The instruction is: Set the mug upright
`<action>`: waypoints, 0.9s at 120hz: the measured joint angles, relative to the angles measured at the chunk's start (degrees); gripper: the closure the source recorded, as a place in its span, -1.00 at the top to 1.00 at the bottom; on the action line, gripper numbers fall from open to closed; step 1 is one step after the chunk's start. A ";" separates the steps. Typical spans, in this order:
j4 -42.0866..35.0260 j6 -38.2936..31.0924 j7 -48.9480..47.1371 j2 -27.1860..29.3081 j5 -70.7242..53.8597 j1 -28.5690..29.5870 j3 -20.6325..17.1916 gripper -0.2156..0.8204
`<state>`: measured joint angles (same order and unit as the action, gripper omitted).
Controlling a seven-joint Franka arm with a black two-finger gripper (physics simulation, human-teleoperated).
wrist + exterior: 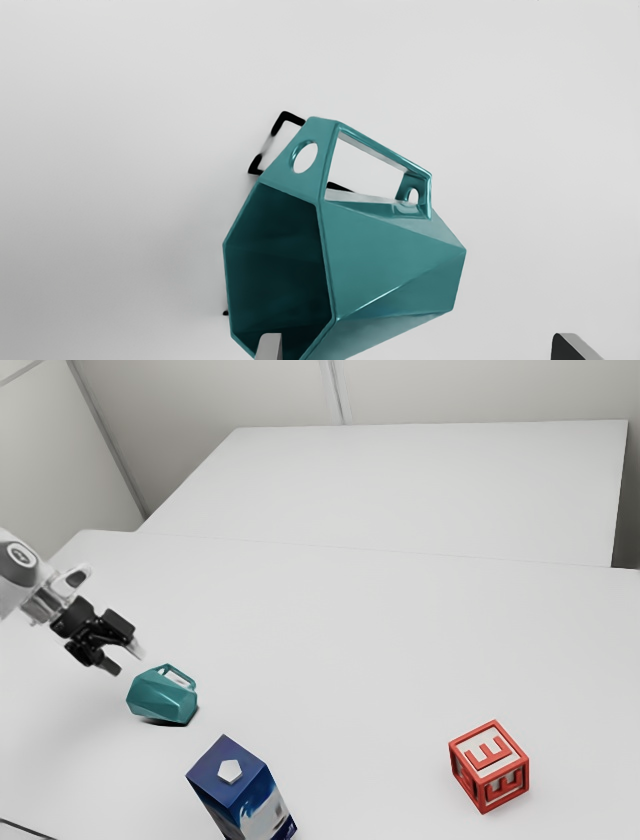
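1. Teal mug (162,700) lies on its side on table (350,640), near blue carton (243,792).
2. Gripper (126,659) hangs above it, spread, holding nothing.
3. Looks like grasp approach; next: lower, pinch, lift, turn mouth up.

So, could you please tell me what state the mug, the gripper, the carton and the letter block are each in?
Mug: lying on its side, not upright.
Gripper: open, fingers apart, holding nothing.
Carton: standing upright, white cap on top.
Letter block: resting flat on a face, an E on top.
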<state>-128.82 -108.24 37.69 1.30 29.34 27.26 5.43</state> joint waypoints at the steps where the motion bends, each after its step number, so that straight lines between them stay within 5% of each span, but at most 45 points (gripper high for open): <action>1: -0.12 -0.09 0.29 -0.09 0.25 0.00 0.00 0.55; 65: -4.41 -1.69 17.89 -5.33 15.30 1.45 0.01 0.52; 108: -4.44 -1.09 25.53 -5.50 17.43 1.37 -0.07 -0.51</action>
<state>-133.26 -109.32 63.22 -4.20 46.77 28.62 5.36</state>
